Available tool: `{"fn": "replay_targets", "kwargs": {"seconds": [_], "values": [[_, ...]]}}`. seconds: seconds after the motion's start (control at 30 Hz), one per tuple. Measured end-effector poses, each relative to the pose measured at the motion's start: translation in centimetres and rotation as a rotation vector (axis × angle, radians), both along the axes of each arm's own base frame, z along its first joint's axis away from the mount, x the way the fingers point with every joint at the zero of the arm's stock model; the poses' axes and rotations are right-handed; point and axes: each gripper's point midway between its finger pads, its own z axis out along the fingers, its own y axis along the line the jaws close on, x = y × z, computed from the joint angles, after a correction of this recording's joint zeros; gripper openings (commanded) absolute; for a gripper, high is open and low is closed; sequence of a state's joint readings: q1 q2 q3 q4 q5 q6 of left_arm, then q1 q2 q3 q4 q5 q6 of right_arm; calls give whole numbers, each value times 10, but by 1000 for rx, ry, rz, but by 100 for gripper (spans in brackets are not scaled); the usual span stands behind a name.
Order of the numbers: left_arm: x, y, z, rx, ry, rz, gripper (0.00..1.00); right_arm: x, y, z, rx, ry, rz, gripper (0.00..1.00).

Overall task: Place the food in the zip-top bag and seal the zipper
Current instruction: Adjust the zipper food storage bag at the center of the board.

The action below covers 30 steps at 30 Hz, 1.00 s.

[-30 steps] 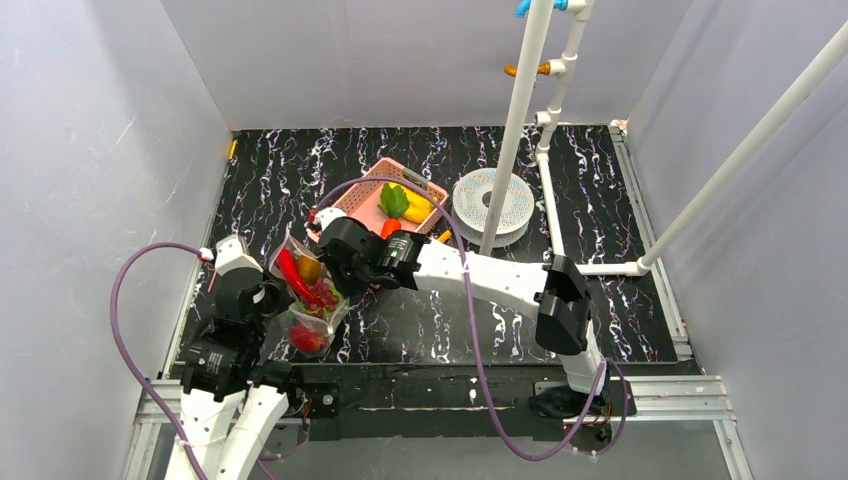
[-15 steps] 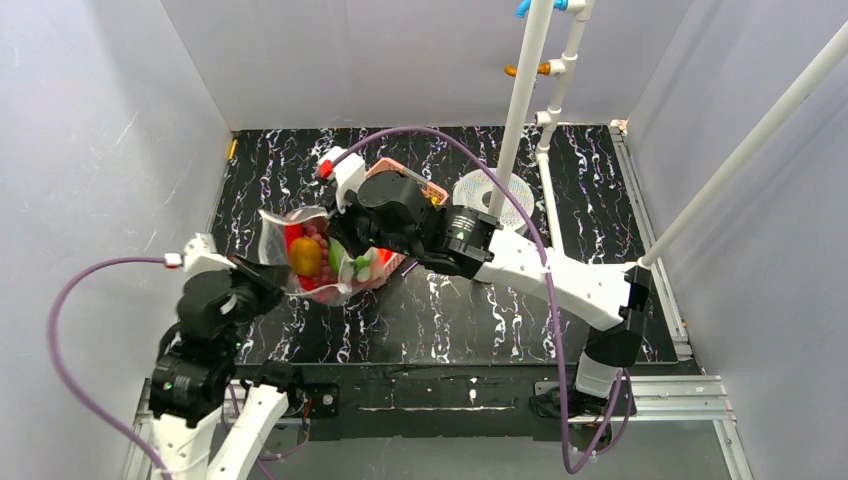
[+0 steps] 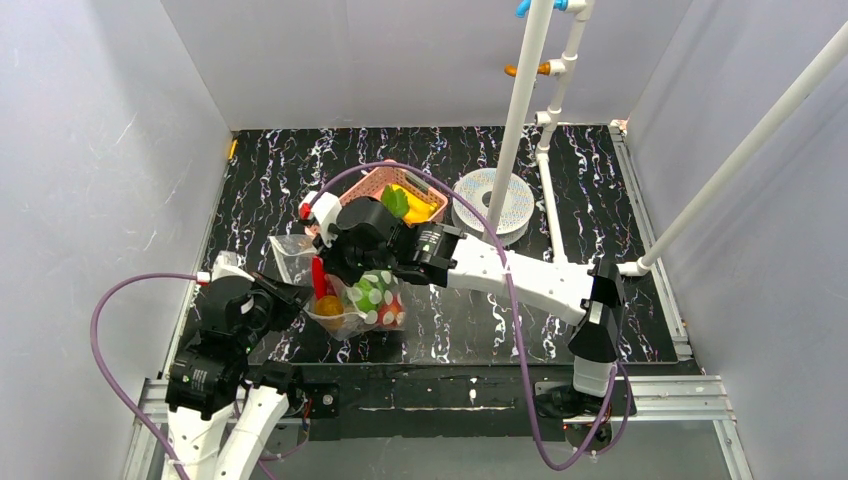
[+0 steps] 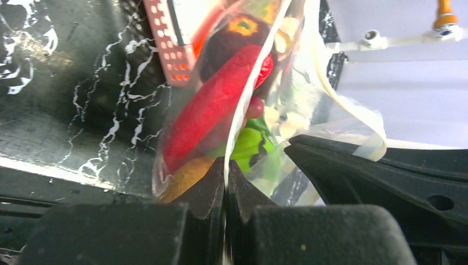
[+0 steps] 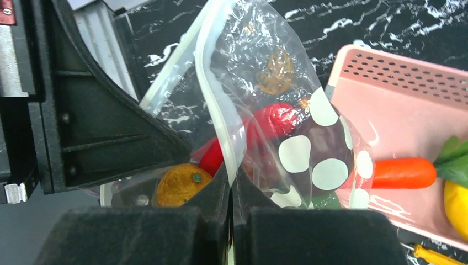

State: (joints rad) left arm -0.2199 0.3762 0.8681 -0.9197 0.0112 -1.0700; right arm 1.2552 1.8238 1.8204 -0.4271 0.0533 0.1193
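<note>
The clear dotted zip-top bag (image 3: 360,300) hangs between my two grippers, near the table's front left. Inside it are a red chili (image 3: 318,275), a brown-orange fruit (image 3: 328,305) and a green piece (image 3: 372,290). My left gripper (image 4: 226,174) is shut on the bag's mouth edge. My right gripper (image 5: 230,179) is shut on the zipper strip (image 5: 212,94) close to it. The chili (image 5: 270,124) and the fruit (image 5: 179,185) show through the plastic. A carrot (image 5: 405,172), a yellow piece (image 3: 418,208) and a green leafy piece (image 3: 393,200) lie in the pink basket (image 3: 365,185).
A white perforated disc (image 3: 493,200) lies right of the basket by a white pipe frame (image 3: 520,120). A screwdriver's orange handle (image 5: 430,255) shows beside the basket. Grey walls close in the left, back and right sides.
Both grippers and the bag have risen, then come partway down and toward the near edge, away from the basket. The bag hangs higher than at first with the food settled at its bottom.
</note>
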Motion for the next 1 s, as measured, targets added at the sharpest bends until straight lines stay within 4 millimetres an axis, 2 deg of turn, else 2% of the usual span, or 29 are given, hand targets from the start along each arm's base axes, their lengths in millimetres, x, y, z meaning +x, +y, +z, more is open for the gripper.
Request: {"fn": "replay_targets", "kwargs": {"seconds": [0.23, 0.43, 0.53, 0.6, 0.67, 0.83, 0.93, 1.0], "values": [[-5, -7, 33, -77, -71, -12, 0, -19, 0, 32, 59, 23, 100, 6], [-22, 3, 79, -95, -209, 15, 0, -35, -2, 64, 143, 31, 178, 6], [-26, 7, 89, -93, -246, 32, 0, -39, -1, 68, 159, 41, 198, 11], [-25, 8, 84, -91, -234, 39, 0, -41, 1, 66, 157, 54, 206, 12], [-20, 7, 70, -90, -203, 44, 0, -40, 3, 60, 150, 66, 210, 12], [-5, 3, 12, -73, -52, 61, 0, -28, 13, 26, 100, 137, 231, 12], [1, -1, 0, -80, 0, 58, 0, -10, 15, 6, 66, 202, 226, 16], [8, -4, 1, -93, 14, 55, 0, 5, 17, -2, 51, 238, 217, 27]]}}
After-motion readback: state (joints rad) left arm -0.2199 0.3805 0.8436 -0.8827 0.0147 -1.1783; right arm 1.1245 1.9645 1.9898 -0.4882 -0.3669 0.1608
